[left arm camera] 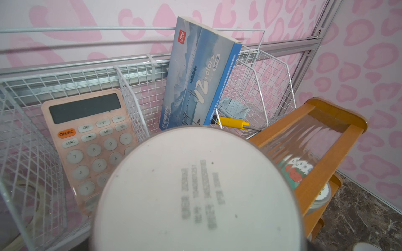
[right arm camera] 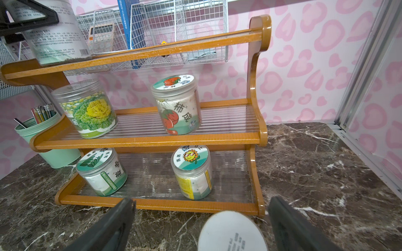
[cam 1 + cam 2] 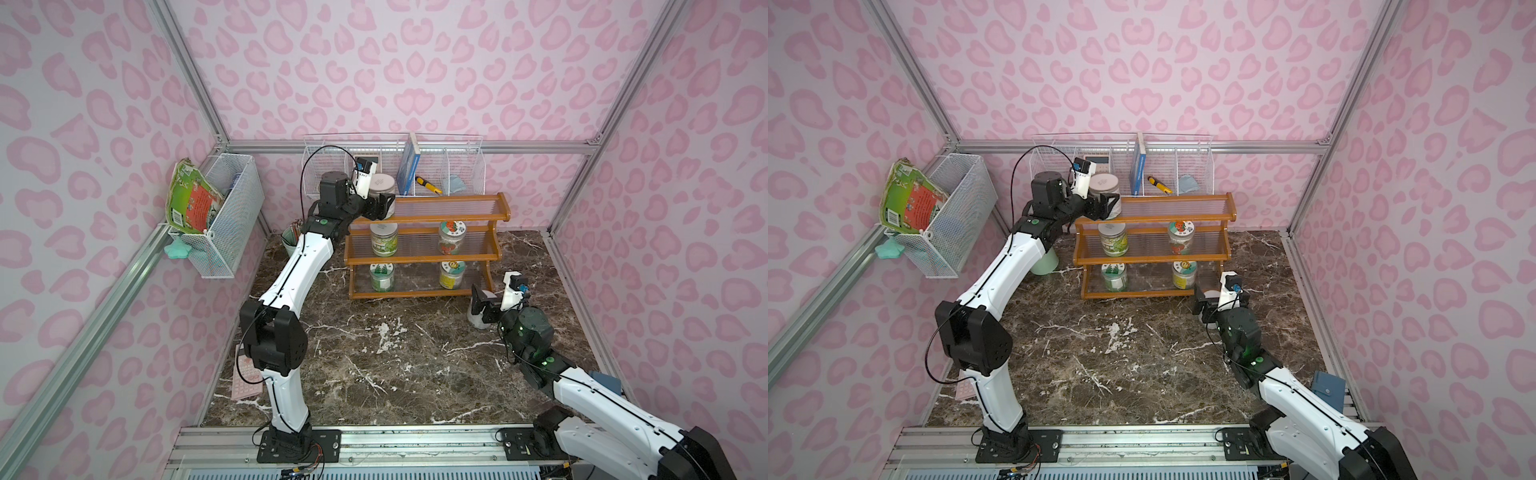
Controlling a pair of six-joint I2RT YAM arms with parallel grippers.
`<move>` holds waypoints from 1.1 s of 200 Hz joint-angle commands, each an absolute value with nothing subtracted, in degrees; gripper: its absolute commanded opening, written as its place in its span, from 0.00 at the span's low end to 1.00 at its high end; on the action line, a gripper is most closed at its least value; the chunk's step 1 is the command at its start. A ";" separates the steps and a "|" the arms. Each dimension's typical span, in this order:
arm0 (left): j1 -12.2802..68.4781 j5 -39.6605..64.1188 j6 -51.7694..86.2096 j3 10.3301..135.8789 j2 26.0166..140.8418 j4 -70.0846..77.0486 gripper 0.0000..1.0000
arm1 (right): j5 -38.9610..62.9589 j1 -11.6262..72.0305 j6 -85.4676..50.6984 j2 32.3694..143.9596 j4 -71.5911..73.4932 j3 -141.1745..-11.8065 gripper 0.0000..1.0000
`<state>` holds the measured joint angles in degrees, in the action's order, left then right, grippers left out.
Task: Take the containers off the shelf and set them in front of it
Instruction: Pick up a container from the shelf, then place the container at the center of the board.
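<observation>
Plain white lid of the top-tier jar (image 1: 195, 191) is filling the lower middle of the left wrist view, with faint grey print blurring across it. Left pincer (image 3: 384, 208) is pinching this jar by its clear body at the left end of the shelf (image 3: 503, 216), top tier. One black jaw is pressing across the jar's upper wall in the right wrist view. Jar base is sitting level with the top rail; cannot tell whether it is resting there or hanging just clear.

Right pincer (image 2: 201, 201) is standing spread wide, its dark jaws straddling the surface jar (image 2: 232, 232) with gaps showing on both sides. That jar, plain-lidded, is standing upright on the marble surface (image 3: 395, 374) just in front of the shelf's right end.

Four more jars are sitting on the shelf. Cabbage jar (image 2: 87, 108) and tomato jar (image 2: 177, 104) are occupying the middle tier, left and right. Leaf-lid jar (image 2: 101, 171) and sunflower jar (image 2: 192, 173) are occupying the bottom tier beneath them. All are standing upright, well apart within each tier.

Mint-green pencil cup (image 2: 43, 141) is standing on the surface beside the shelf's left end, partly hidden by the left arm (image 3: 291, 270) in both top views. Behind the shelf, white wire baskets (image 1: 32, 152) are hanging on the back wall, holding a peach calculator (image 1: 91, 139), a blue paint box (image 1: 195, 76) leaning upright and a yellow cutter (image 1: 232, 123).
</observation>
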<state>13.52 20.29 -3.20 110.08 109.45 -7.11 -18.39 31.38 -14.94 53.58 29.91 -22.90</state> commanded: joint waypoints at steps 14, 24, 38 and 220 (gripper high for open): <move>13.53 20.74 -3.60 109.70 107.53 -3.93 0.75 | -18.19 31.33 -14.82 53.13 30.61 -23.77 0.99; 13.62 20.98 -3.68 108.54 106.32 -3.18 0.75 | -17.95 31.20 -14.31 52.91 30.26 -24.02 0.99; 13.88 20.92 -3.94 106.69 104.31 -2.06 0.74 | -17.74 30.57 -13.35 52.58 29.22 -24.59 0.99; 29.29 18.72 -1.14 67.97 78.33 6.68 0.74 | 18.55 11.68 -14.65 46.85 11.26 -32.97 0.99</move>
